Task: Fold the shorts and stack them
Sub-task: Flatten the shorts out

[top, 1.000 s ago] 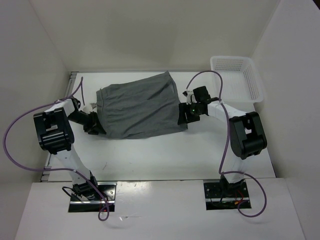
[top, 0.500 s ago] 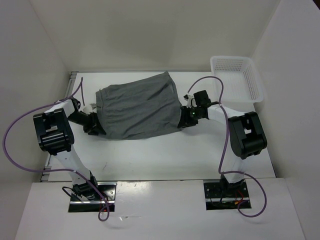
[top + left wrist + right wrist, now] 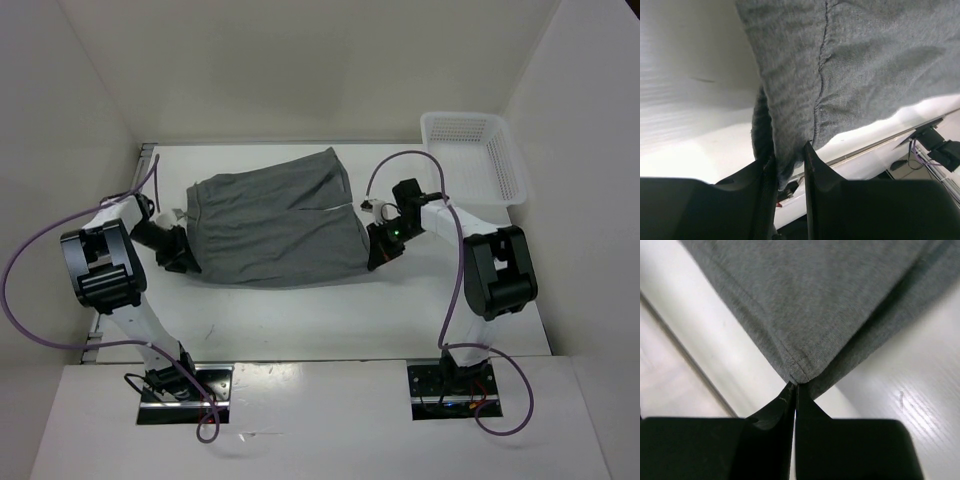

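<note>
Mid-grey soft fabric shorts (image 3: 275, 228) span between both pincers, over the white worktop (image 3: 300, 320). Left pincer (image 3: 788, 152) clamps a bunched edge; right pincer (image 3: 794, 386) nips only the hem's corner tip. Risk: extra outward pull could slip that corner free, spoiling the fold.

I can read no text, label, brand, number or sign in any of my 3 views. Whatever markings there may be are too small or too blurred for me to make out.
</note>
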Action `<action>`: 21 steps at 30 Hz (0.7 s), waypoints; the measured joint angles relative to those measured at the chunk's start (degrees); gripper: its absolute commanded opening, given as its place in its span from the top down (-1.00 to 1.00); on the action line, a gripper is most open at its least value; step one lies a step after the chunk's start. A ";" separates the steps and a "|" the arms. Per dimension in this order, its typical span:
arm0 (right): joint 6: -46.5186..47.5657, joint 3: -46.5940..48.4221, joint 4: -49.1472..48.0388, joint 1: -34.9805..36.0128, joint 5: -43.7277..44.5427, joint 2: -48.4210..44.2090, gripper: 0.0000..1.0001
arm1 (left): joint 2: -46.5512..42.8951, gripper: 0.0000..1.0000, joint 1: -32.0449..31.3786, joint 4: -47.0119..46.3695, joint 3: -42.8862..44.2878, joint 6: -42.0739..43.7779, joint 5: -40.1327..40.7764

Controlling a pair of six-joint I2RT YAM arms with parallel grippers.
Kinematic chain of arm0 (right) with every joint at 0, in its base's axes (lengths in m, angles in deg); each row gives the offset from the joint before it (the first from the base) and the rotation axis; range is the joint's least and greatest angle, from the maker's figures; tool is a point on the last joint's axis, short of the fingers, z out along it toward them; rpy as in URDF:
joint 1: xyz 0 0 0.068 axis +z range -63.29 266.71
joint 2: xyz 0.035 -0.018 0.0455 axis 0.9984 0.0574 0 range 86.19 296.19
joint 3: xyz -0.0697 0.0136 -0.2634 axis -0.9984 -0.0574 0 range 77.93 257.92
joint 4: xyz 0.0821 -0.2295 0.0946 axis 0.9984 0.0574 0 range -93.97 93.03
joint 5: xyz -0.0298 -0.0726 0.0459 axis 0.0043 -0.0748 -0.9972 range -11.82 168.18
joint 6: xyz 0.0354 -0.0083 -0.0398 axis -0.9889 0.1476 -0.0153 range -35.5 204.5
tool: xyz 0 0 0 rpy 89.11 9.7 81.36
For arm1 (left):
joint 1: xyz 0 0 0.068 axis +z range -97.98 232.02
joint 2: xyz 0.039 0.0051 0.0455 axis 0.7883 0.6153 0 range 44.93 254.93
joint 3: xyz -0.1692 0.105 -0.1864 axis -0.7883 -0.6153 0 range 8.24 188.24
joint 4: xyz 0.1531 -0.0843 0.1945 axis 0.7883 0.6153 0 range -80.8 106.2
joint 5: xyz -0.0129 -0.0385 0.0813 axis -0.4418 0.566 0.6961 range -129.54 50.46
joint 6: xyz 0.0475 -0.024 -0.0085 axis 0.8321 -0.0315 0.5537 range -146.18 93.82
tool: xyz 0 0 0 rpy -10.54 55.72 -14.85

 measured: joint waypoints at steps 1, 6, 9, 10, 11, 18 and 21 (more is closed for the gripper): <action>2.86 1.05 2.49 0.17 -0.66 0.15 1.00 | 0.07 0.37 0.11 0.61 0.57 0.02 0.52; 14.38 4.39 12.44 5.86 -2.27 1.40 0.96 | 0.79 0.30 0.33 3.17 2.12 0.00 3.39; 17.53 4.44 15.85 10.84 -2.93 1.79 0.38 | 0.87 0.18 -0.35 3.28 0.59 0.02 5.64; 18.18 4.44 16.72 12.26 -3.28 1.86 -0.03 | 0.87 0.15 -0.66 3.28 -0.35 0.04 6.27; 18.45 4.44 17.57 13.38 -3.67 1.86 -0.30 | 0.87 0.09 -0.96 3.37 -1.25 0.04 6.82; 15.56 8.24 19.04 11.23 -4.00 2.56 -1.00 | -2.10 -0.62 -1.38 2.82 -3.48 0.15 9.42; 8.39 17.44 14.73 8.41 -4.20 4.57 -1.00 | -5.16 -0.80 0.98 1.90 -0.42 0.11 8.07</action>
